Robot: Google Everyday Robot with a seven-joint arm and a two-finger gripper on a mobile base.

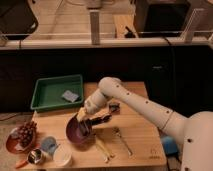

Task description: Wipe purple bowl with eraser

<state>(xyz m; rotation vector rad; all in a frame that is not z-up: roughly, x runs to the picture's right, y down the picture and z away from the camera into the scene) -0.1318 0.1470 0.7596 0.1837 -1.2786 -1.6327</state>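
Tool [86, 123] hangs over the purple bowl [74, 137], lower left of centre, by the eraser [81, 116]; whether it is clamped, I cannot tell. Bowl looks slick and light, so I'd press gently, holding the eraser's sides.

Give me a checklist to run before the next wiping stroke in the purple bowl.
1. Tool positioned over the purple bowl: ok.
2. Eraser secure in the tool: cannot tell.
3. Eraser touching the bowl's inside: cannot tell.
4. Purple bowl upright on the table: ok.
5. Fork lying apart from the bowl: ok.
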